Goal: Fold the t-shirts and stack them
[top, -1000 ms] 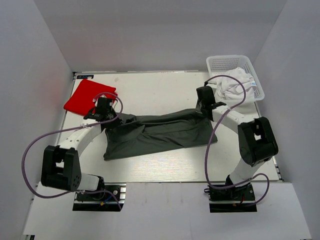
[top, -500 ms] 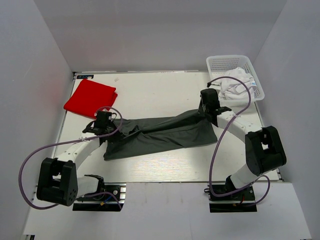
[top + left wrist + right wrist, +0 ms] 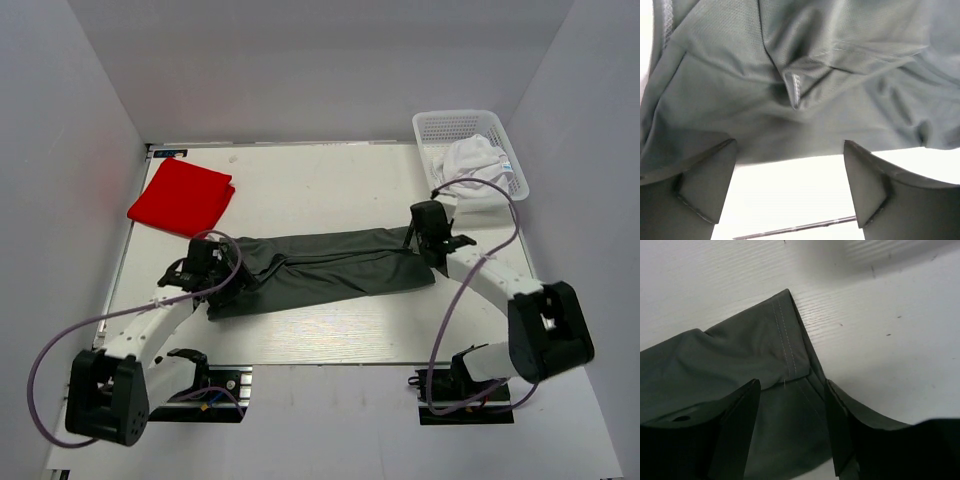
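The dark grey t-shirt (image 3: pixel 330 265) lies across the middle of the table as a long folded band. My left gripper (image 3: pixel 218 278) is at its left end; in the left wrist view the gripper (image 3: pixel 787 195) is open wide over bare table, with the grey cloth (image 3: pixel 790 75) just beyond the fingertips. My right gripper (image 3: pixel 428 248) is at the shirt's right end, open, its fingers (image 3: pixel 737 430) straddling the hemmed corner (image 3: pixel 780 340), which lies flat. The red t-shirt (image 3: pixel 180 196) lies folded at the far left. The white t-shirt (image 3: pixel 472 160) is bunched in the basket.
A white mesh basket (image 3: pixel 445 125) stands at the far right corner of the table. Purple cables loop from both arms, the right one hanging over the basket's near edge. Grey walls enclose the table (image 3: pixel 320 190) on three sides.
Both arms moved toward the near side, drawing the grey shirt into a flatter, narrower band. Both grippers, shut on the cloth before, have opened and let it go.
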You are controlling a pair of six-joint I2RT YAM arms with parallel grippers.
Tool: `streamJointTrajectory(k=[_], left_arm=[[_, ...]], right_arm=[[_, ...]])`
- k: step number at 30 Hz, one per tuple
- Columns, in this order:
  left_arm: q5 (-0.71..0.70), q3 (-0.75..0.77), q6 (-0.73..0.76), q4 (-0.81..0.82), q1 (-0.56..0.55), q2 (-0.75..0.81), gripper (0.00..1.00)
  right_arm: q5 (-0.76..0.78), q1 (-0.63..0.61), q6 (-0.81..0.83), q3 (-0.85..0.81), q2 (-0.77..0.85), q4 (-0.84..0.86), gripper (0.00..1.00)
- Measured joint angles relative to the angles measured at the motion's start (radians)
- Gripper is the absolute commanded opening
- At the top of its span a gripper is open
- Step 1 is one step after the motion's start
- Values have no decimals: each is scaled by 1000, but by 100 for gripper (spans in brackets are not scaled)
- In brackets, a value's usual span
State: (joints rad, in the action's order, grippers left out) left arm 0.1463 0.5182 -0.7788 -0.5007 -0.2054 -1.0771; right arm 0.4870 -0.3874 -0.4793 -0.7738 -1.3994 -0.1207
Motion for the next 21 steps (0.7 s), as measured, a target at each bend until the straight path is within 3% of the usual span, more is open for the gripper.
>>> streamJointTrajectory(k=[2,3,9,16,21], left_arm=[[-9,8,-5,-45,0,70,100],[-16,19,-6,-61,0,94,100],[-41,145,12,-23,0,98,100],[13,258,56,163,-3,-186,100],[79,263,68,256,-30,-355,100]], right_arm=[[3,0,-8,24,72,-25,72],[-2,0,-5,31,108,-30,90],[-159,-12,56,22,174,13,90],[-362,-69,95,-50,-23,104,90],[-420,-76,84,-64,-119,124,90]])
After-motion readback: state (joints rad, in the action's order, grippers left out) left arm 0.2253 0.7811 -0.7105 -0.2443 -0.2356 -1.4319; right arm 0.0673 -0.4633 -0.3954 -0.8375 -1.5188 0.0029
